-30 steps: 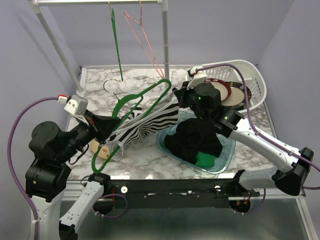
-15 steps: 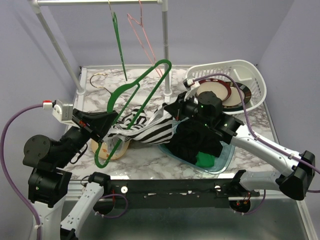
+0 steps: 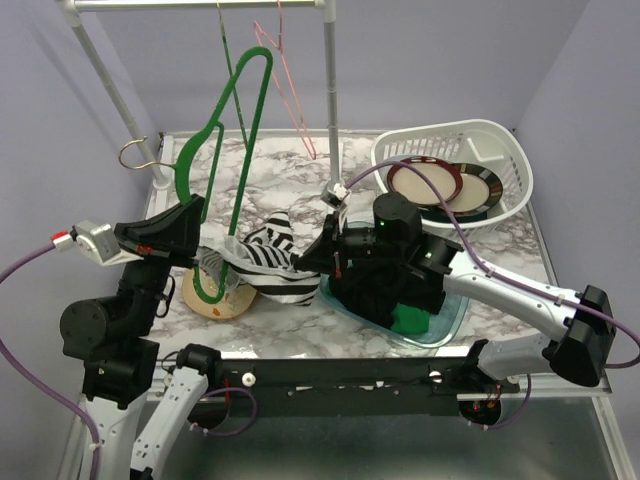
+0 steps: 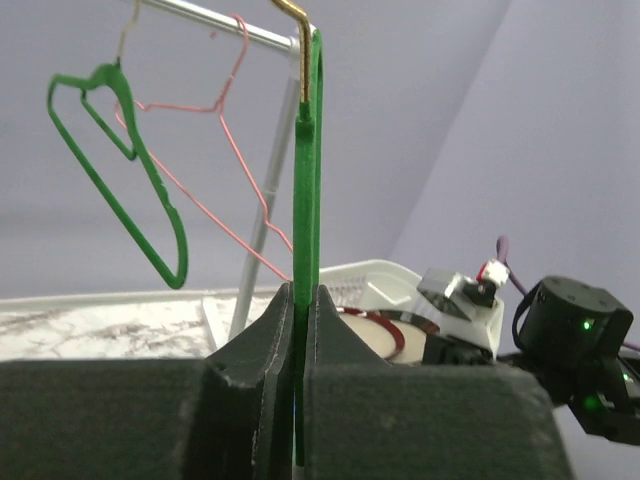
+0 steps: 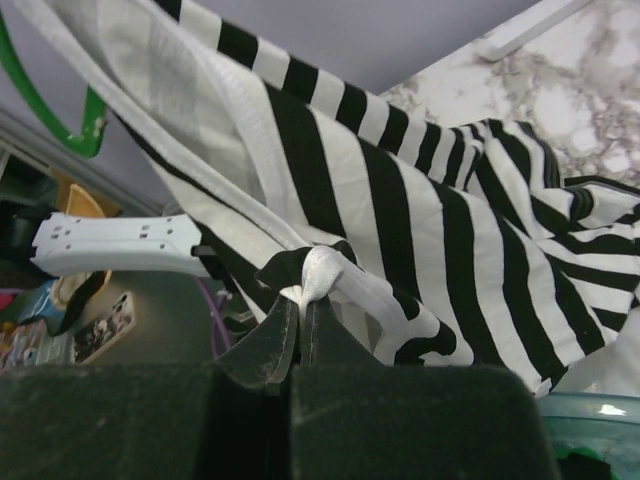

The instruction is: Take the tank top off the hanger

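The black-and-white striped tank top [image 3: 268, 262] hangs bunched between the two arms, above the table. My right gripper [image 3: 308, 264] is shut on a white hem fold of it; in the right wrist view the tank top [image 5: 400, 190] fills the frame above the gripper [image 5: 302, 300]. My left gripper [image 3: 193, 212] is shut on the green hanger [image 3: 240, 120] and holds it raised almost upright, its gold hook [image 3: 135, 155] pointing left. In the left wrist view the hanger [image 4: 305, 190] rises from the shut gripper [image 4: 303, 296]. A strap still seems looped round the hanger's lower end [image 3: 212, 272].
A clothes rack [image 3: 328, 90] stands at the back with a second green hanger [image 3: 226, 45] and a pink wire hanger [image 3: 292, 85]. A white basket [image 3: 505, 150] with plates is at back right. A teal bin [image 3: 450, 310] holds dark clothes. A tan round object [image 3: 215, 303] lies under the hanger.
My left gripper has swung the hanger up and to the left until it stands nearly upright. My right gripper has pulled the tank top down and left, and it has slid to the hanger's lower end.
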Controlling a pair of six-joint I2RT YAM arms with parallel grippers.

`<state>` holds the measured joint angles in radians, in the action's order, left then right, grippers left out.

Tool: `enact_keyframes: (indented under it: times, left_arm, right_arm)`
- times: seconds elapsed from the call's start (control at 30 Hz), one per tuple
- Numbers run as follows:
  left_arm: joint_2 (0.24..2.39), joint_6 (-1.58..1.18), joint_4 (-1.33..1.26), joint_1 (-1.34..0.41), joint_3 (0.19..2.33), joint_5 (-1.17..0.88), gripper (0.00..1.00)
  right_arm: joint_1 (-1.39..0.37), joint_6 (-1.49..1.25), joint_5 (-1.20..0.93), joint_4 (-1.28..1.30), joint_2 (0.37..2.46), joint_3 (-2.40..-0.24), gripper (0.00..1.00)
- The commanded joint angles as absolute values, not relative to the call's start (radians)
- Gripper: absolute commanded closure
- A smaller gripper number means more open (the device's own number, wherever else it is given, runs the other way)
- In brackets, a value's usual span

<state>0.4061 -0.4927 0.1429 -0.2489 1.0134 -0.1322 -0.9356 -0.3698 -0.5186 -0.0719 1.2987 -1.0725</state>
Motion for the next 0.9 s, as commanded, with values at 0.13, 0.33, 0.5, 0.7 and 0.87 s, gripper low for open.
enact_keyframes:
  times: [0.13, 0.33, 0.5, 0.7, 0.87]
  left_arm:
    - [0.420, -0.479, -0.254, -0.249, 0.942, -0.008, 1.00]
    - [0.482, -0.439, -0.354, -0.249, 0.942, 0.032, 1.00]
    - [0.523, -0.370, -0.399, -0.249, 0.965, 0.069, 1.00]
    - [0.561, -0.331, -0.411, -0.249, 1.003, 0.090, 1.00]
    - [0.580, -0.316, -0.423, -0.249, 1.003, 0.092, 1.00]
  right_arm:
    - [-0.983, -0.308, -0.767, -0.029, 1.379, -1.083, 0.99]
    - [-1.034, -0.256, -0.775, 0.040, 1.410, -1.085, 0.99]
    - [-1.048, -0.230, -0.775, 0.064, 1.417, -1.046, 0.99]
    - [-1.052, -0.245, -0.756, 0.048, 1.427, -0.985, 0.99]
    - [-1.057, -0.239, -0.715, 0.055, 1.408, -0.965, 0.99]
